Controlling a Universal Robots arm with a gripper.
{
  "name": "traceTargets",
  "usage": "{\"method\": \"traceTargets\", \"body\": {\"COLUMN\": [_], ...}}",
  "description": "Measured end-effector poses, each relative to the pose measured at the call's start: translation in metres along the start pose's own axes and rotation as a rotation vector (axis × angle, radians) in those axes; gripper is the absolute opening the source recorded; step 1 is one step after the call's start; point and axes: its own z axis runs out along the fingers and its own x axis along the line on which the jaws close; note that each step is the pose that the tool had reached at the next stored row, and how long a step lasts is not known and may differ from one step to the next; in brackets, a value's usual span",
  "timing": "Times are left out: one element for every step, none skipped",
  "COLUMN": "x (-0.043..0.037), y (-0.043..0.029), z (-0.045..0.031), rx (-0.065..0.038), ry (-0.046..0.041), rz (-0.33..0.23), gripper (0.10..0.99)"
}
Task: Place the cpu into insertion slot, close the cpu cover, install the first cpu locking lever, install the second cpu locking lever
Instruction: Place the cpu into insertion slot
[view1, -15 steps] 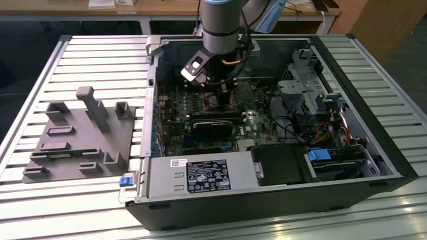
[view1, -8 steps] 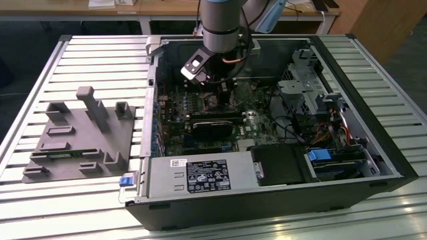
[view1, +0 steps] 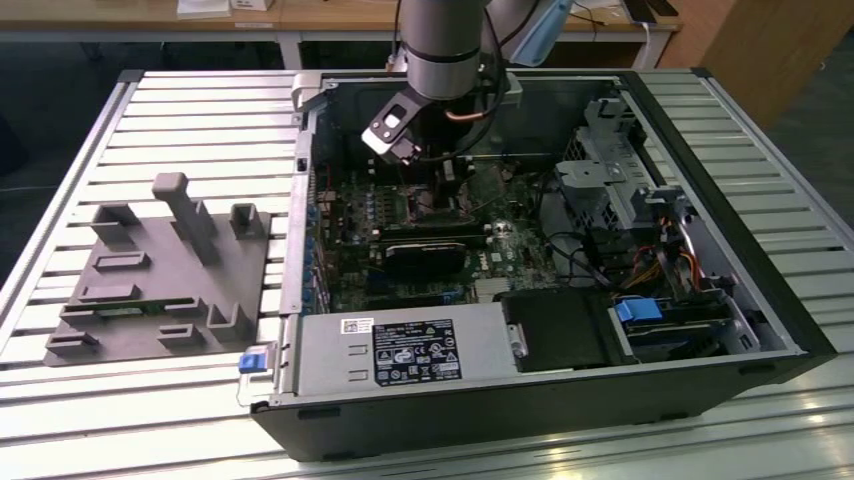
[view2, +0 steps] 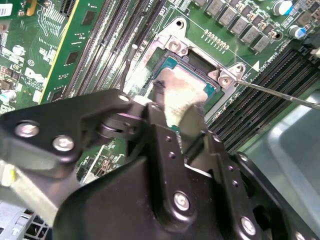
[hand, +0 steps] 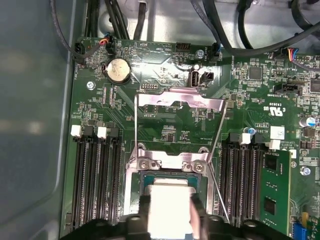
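Observation:
Between my gripper's (hand: 170, 216) two fingers, and flanked by them, sits the cpu (hand: 169, 199), a silver-grey square. It lies at the insertion slot (hand: 134, 176) on the green board; whether it is fully seated I cannot tell. The cpu cover (hand: 180, 101) stands flipped open, lying back from its hinge screws. Both locking levers (hand: 136, 131) (hand: 216, 142) are unlatched thin rods. In the second wrist view the cpu (view2: 192, 87) rests inside the slot rim (view2: 167, 52), my gripper (view2: 175, 107) on it, one lever (view2: 280, 92) sticking out. In the exterior view my gripper (view1: 447, 172) reaches into the case over the slot (view1: 447, 207).
Black memory slots (hand: 95, 180) flank the socket, with a green memory stick (hand: 274, 192) on one side. A coin battery (hand: 118, 70) and black cables (hand: 250, 30) lie beyond the cover. A grey fixture (view1: 160, 270) sits at the exterior view's left; the power supply (view1: 394, 350) is in front.

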Motion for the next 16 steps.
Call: {"method": "traceTargets", "body": {"x": [-0.0001,-0.0002,-0.0003,-0.0003,-0.0004,-0.0004,-0.0003,-0.0003,-0.0003,-0.0003,-0.0004,-0.0003,-0.0003,-0.0004,-0.0004,-0.0004], "y": [0.0005,0.0010,0.0015,0.0020,0.0023,0.0024,0.0025,0.0025,0.0025,0.0026,0.0026,0.0026,0.0026,0.0026,0.0026,0.0026], "z": [-0.0002,-0.0003,-0.0005,-0.0006,-0.0007,-0.0007,-0.0009,-0.0010,-0.0013,-0.0015,-0.0016,-0.0018,-0.0019,-0.0019,-0.0019,-0.0020], "rx": [0.002,0.004,0.006,0.008,0.010,0.011,0.011,0.012,0.012,0.012,0.012,0.012,0.012,0.012,0.012,0.012], "ry": [0.0003,0.0004,0.0003,0.0002,0.0002,0.0002,0.0001,0.0001,-0.0001,0.0001,0.0002,0.0002,0.0003,0.0003,0.0002,0.0001], "rz": [0.000,0.000,0.000,0.000,0.001,0.002,0.003,0.004,0.004,0.005,0.005,0.005,0.005,0.005,0.005,0.005], "gripper": [0.412,0.353,0.294,0.294,0.235,0.235,0.176,0.176,0.114,0.114,0.114,0.114,0.114,0.114,0.114,0.114]}}
